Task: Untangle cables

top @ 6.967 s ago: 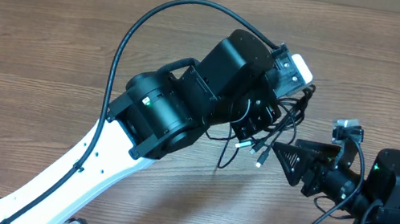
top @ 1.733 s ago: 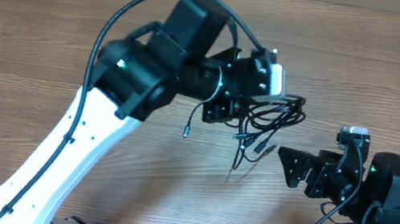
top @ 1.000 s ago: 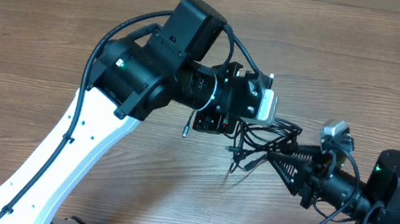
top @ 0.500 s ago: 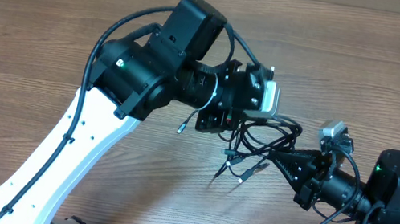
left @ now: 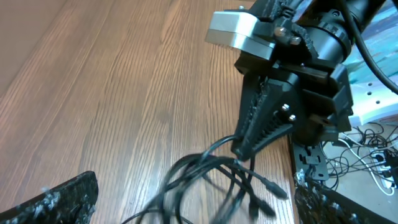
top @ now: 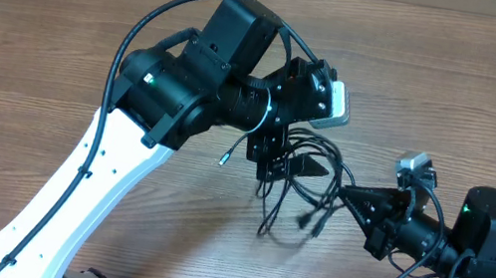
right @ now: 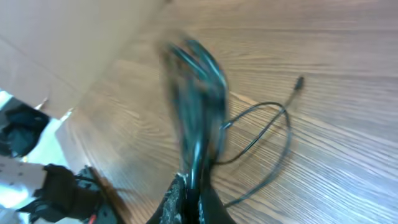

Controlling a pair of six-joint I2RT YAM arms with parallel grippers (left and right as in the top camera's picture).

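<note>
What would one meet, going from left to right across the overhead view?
left arm → left claw → right claw → right arm. The cables overlap the left claw, so I leave them out.

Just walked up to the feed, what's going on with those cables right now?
The right gripper is shut on the black cables, pinching the bundle at its fingertips, with loose loops and plug ends trailing from it over the wooden table. The left gripper stands open over the same bundle and holds nothing. The cables are not yet untangled.
</note>
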